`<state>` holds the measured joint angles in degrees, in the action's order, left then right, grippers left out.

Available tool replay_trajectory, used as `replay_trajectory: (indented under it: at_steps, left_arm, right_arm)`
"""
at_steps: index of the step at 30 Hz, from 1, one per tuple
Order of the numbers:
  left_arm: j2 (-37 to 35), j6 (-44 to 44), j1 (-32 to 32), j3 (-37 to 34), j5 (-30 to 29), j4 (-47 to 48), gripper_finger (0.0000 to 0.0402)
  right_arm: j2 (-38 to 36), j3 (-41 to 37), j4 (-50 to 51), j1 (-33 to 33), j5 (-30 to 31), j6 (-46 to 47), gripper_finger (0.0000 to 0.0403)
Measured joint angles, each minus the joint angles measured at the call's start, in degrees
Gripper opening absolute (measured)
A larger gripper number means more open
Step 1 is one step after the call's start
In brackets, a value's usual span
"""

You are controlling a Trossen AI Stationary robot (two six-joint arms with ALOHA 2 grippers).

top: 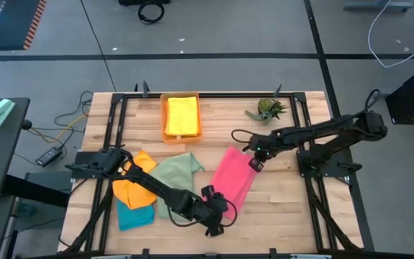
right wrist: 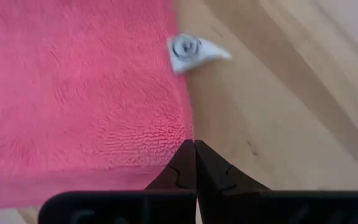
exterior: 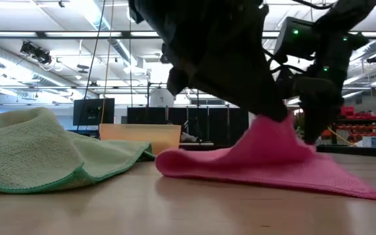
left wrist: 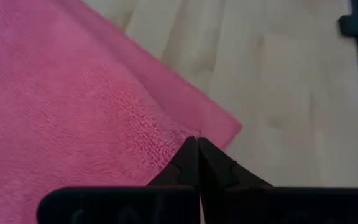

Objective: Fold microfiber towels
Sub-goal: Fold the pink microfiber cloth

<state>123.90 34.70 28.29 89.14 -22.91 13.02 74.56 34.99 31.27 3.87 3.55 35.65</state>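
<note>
Both grippers pinched on pink towel (top: 233,180), mid-table: left gripper (top: 218,213) clamps near edge, right gripper (top: 256,160) far edge. Lift evenly, bring edges together, keep corners aligned.

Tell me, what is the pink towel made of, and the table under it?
The pink towel looks like soft microfiber cloth: the left wrist view shows a fuzzy, nubbly pile, matte rather than shiny, and it drapes limply in the low view. The table looks like pale wood with a smooth finish, since faint grain lines and plank seams run along it. It might be a wood-look surface, though.
</note>
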Motion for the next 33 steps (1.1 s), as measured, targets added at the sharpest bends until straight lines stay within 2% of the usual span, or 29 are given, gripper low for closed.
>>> replay_trajectory:
  at_steps: [6,18,33]
  left_arm:
    - [0.0,0.7,0.0,-1.5,0.6,-4.0,0.0001]
    - [-0.1,0.7,0.0,-1.5,0.7,-7.1,0.0002]
    - [0.8,1.5,-0.5,-1.4,2.2,-10.7,0.0005]
  right_arm:
    - [-0.1,-1.5,-2.0,-1.0,1.5,0.9,0.0]
    - [-4.4,-1.3,2.4,-1.1,0.8,2.3,0.0]
    - [1.2,-1.5,1.1,-1.8,2.4,0.2,0.0]
